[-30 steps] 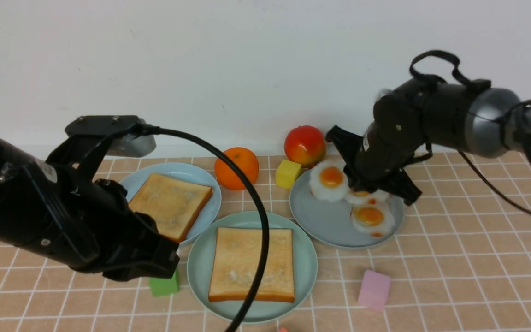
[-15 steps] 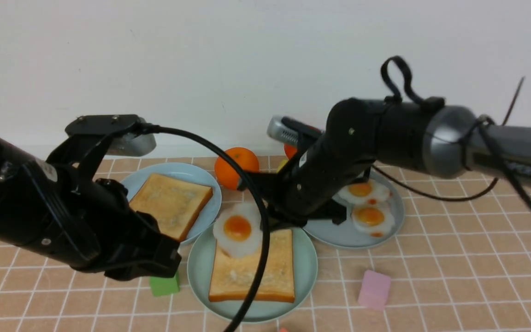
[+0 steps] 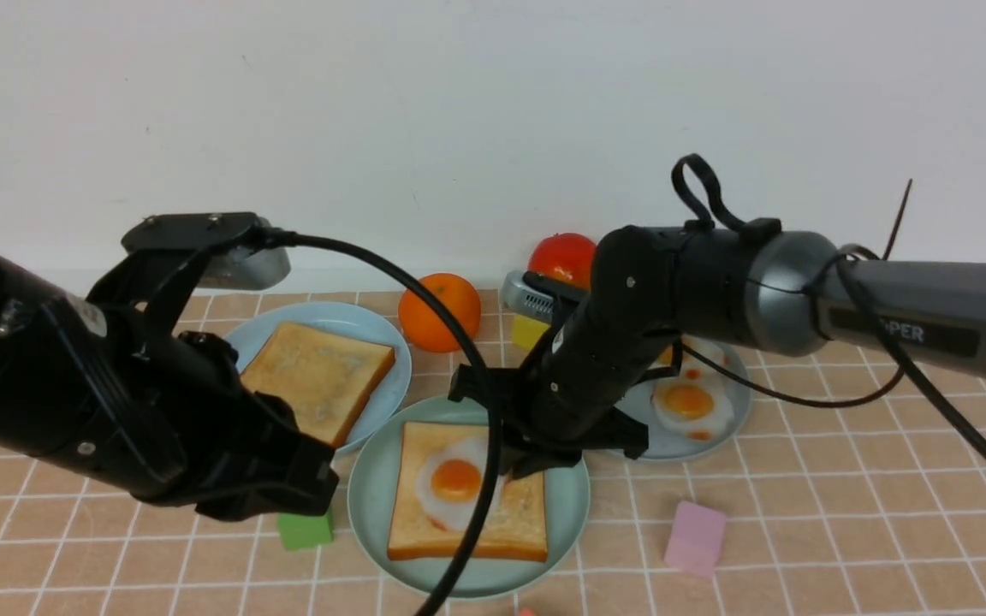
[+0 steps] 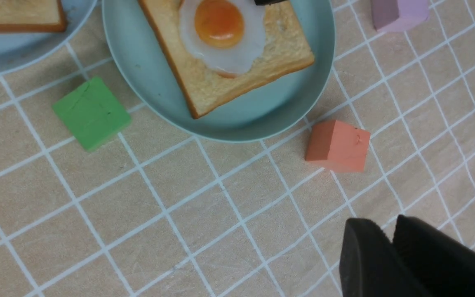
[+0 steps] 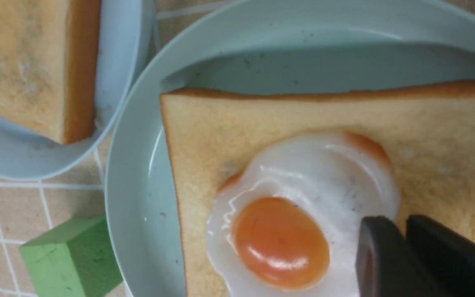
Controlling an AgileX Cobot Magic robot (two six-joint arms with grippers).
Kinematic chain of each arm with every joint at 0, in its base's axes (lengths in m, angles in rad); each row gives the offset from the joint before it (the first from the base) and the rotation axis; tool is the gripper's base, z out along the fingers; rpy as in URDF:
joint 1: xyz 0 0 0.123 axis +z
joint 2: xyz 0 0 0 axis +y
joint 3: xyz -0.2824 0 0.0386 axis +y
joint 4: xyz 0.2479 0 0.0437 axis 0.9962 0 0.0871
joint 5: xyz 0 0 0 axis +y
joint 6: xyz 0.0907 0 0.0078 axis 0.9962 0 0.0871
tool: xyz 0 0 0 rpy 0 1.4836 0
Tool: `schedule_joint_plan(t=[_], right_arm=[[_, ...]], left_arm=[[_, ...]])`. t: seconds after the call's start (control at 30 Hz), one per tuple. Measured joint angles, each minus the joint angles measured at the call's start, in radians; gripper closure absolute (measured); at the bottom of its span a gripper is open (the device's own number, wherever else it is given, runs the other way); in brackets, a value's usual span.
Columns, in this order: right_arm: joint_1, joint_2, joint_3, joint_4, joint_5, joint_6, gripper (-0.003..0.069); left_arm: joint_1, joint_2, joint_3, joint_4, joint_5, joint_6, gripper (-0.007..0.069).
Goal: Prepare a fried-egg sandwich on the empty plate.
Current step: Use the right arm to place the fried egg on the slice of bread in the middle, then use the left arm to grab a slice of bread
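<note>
The mint-green plate (image 3: 371,496) holds one toast slice (image 3: 429,530) with a fried egg (image 3: 452,482) lying flat on it. My right gripper (image 3: 520,466) reaches down over the plate's far right part, its jaws opening at the egg's white edge, as the right wrist view shows (image 5: 402,225). The egg (image 5: 287,231) rests on the toast (image 5: 229,123). The second toast slice (image 3: 315,379) lies on the pale sky-blue plate (image 3: 322,310). My left gripper (image 4: 390,233) is part open and empty, above bare table near the plate's front left.
A grey-blue plate (image 3: 737,411) at the right holds two more eggs (image 3: 686,402). An orange (image 3: 442,308), a red apple (image 3: 563,257) and a yellow block (image 3: 527,329) stand behind. A green block (image 3: 305,530), pink block (image 3: 695,537) and salmon block (image 4: 338,145) lie near the mint plate. The left arm's cable (image 3: 484,411) crosses it.
My right gripper took an egg from the grey-blue plate, carried it left and lowered it flat onto the toast on the mint-green plate. The left arm has not moved.
</note>
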Motion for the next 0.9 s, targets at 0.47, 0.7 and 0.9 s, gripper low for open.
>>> schedule_joint_plan(t=[0.47,0.7,0.9], right_arm=[[0.0,-0.376,0.0,-0.197,0.211,-0.408,0.0395],[0.0,-0.564,0.0,-0.099,0.378,-0.583,0.0552],[0.0,-0.658,0.02,0.129,0.413,-0.827,0.0671]], left_arm=[[0.061,0.093,-0.004,0.05,-0.209,-0.154,0.0501],[0.263,0.353,-0.185,0.056,-0.169,-0.246,0.0497],[0.314,0.58,-0.406,0.089,-0.087,-0.15,0.0457]])
